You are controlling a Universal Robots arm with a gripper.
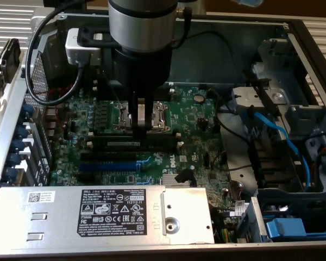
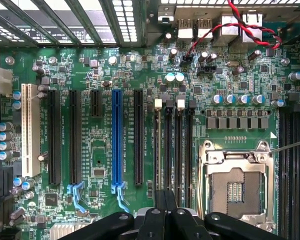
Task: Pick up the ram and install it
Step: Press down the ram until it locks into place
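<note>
The gripper (image 1: 140, 129) points straight down from the arm's broad grey wrist into an open computer case (image 1: 309, 41). Its two dark fingers are pressed together with nothing visible between them. In the wrist view the closed gripper (image 2: 165, 210) sits over the ends of the black memory slots (image 2: 172, 150).

Directly below the fingertips in the exterior view, the ram (image 1: 125, 143) is a long, narrow, dark strip with a pale label. It lies lengthwise along the memory slots near the middle of the green motherboard (image 1: 198, 117). Whether the fingertips touch it cannot be told.

Just behind the gripper is the silver-framed processor socket (image 1: 158, 115), which also appears beside the slots in the wrist view (image 2: 237, 187). On the other side of the ram, toward the board's near edge, lies the blue expansion slot (image 1: 108, 165).

Along the case's near edge sits a grey power supply (image 1: 98, 212) with a black label. A blue cable (image 1: 282, 141) runs through the drive bay by the case's edge at the exterior view's right.
</note>
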